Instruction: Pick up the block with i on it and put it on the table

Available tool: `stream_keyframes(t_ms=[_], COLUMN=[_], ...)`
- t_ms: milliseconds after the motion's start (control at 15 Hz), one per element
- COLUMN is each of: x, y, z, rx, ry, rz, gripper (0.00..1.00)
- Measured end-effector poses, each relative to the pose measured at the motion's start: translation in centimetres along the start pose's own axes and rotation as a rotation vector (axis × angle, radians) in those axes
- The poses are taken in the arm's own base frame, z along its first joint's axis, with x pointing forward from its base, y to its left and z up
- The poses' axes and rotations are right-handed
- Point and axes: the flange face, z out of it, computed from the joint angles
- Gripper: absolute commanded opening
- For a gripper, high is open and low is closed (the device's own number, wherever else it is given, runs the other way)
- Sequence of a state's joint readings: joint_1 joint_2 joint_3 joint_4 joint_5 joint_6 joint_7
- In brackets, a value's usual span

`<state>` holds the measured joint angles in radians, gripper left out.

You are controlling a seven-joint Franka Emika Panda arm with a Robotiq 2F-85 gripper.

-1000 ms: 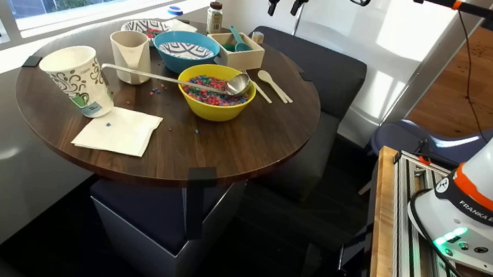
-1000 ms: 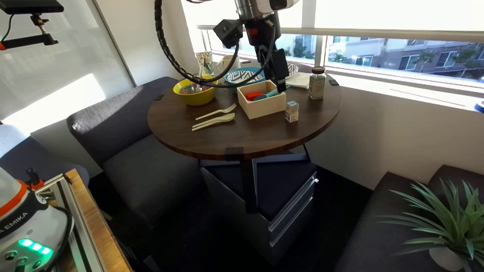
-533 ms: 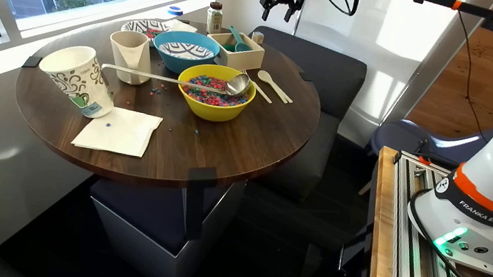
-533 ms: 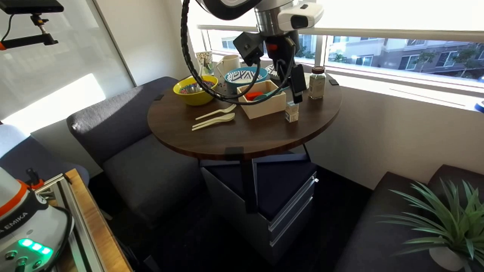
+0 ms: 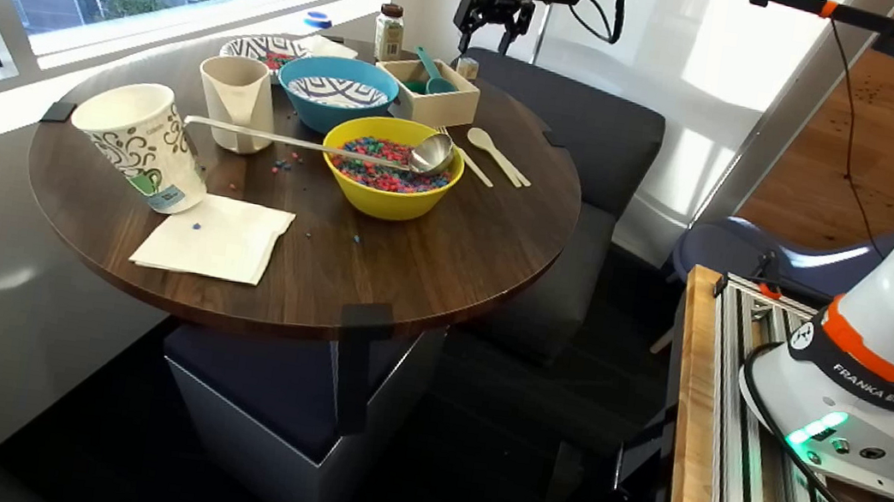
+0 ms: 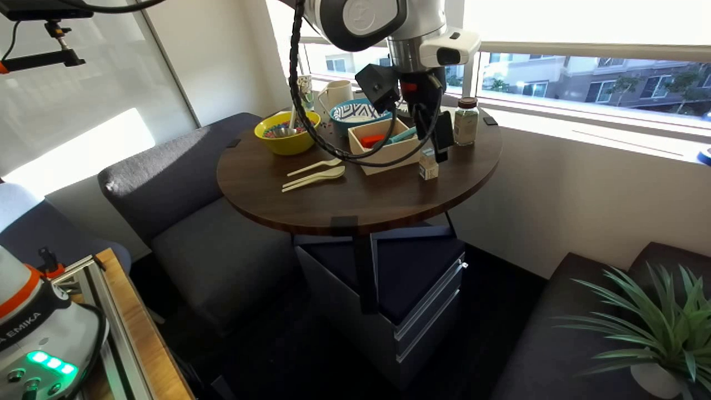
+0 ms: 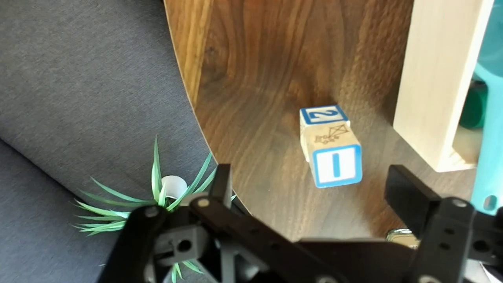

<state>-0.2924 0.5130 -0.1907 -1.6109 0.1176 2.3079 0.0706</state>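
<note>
I have the hand (image 7: 310,177) spread wide above the desk (image 7: 263,129); the block with I on it (image 7: 336,167) sits atop a block marked 2 (image 7: 323,115), near the wooden box (image 7: 436,86).

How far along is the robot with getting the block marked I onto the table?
The approach looks mostly done: the open gripper hangs near the block marked I. Under way, it seems, is the grasp: the jaws stand apart, holding nothing, and that block rests on the block marked 2. Left: close, lift it off and set it on the table.
</note>
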Motion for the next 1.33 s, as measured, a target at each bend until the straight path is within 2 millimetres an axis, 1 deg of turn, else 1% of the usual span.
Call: stream_keyframes(t_ms=[67, 133, 200, 267, 333, 467, 533, 600, 667, 733, 800, 867, 933, 1000, 1067, 1333], x=[0.1, 0.2, 0.2, 0.3, 0.3, 0.3, 0.4, 0.4, 0.5, 0.6, 0.7, 0.7, 0.6, 0.6, 0.6, 0.5], y=[-0.2, -0.4, -0.5, -0.7, -0.8, -1.1, -1.2, -1.3, -1.4, -1.4, -1.5, -1.5, -1.6, -1.7, -1.7, -2.6], z=[0.3, 0.6, 0.8, 1.0, 1.1, 1.4, 1.4, 1.4, 1.5, 1.5, 1.6, 1.7, 1.7, 1.7, 1.7, 1.3], rx=[0.0, 0.0, 0.0, 0.0, 0.0, 0.0, 0.001, 0.001, 0.001, 0.001, 0.001, 0.002, 0.002, 0.002, 0.003, 0.003], ry=[-0.002, -0.006, -0.011, -0.017, -0.022, -0.033, -0.036, -0.036, -0.035, -0.034, -0.034, -0.035, -0.035, -0.036, -0.038, -0.038], rz=[-0.003, -0.005, -0.007, -0.009, -0.011, -0.014, -0.016, -0.017, -0.018, -0.019, -0.02, -0.021, -0.021, -0.022, -0.023, -0.019], gripper=[1.0, 0.91, 0.87, 0.81, 0.79, 0.59, 0.55, 0.59, 0.54, 0.54, 0.48, 0.28, 0.23, 0.14, 0.08, 0.08])
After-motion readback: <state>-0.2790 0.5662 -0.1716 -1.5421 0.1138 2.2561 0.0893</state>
